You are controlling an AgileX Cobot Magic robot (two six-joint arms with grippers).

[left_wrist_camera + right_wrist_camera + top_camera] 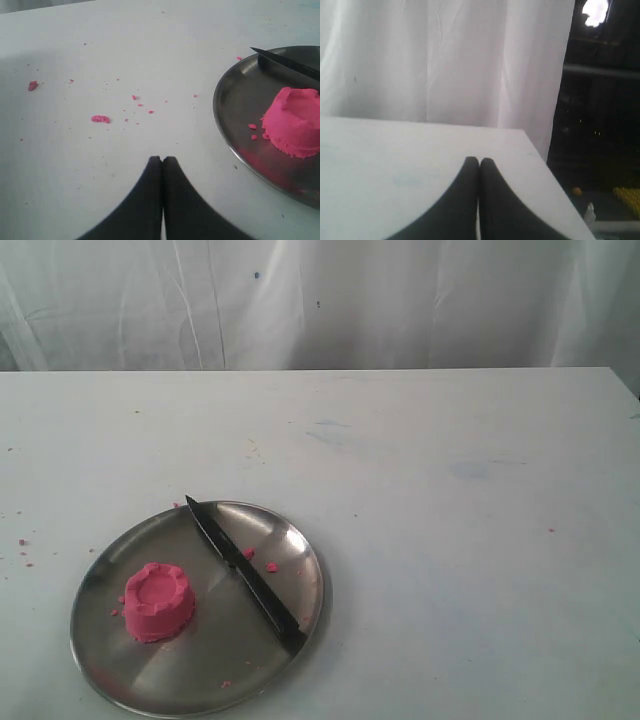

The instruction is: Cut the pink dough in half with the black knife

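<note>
1. Left gripper [162, 161]: black, jaws pressed together, nothing held. It is set low over the table [450, 540], short of the plate [215, 645] and touching neither plate nor dough.

2. Right gripper [479, 161]: black, jaws pressed together, nothing held. It is pointed across a bare stretch of table toward a far corner, well apart from the plate.

3. Plate: round, steel, placed at the near left of the table in the exterior view.

4. Dough [158, 601]: bright pink, one whole lump, cup-shaped with a scalloped rim. It is seated upright on the left part of the plate, uncut and clear of the knife.

5. Knife [243, 573]: all black, laid flat and slantwise across the right part of the plate. The tip is rested on the far rim and the handle on the near right rim. It is gripped by neither arm.

6. Crumbs [271, 566]: pink, a few scattered on the plate beside the blade. More are strewn on the table left of the plate.

7. Curtain [400, 300]: white, hung behind the table's far edge.
</note>
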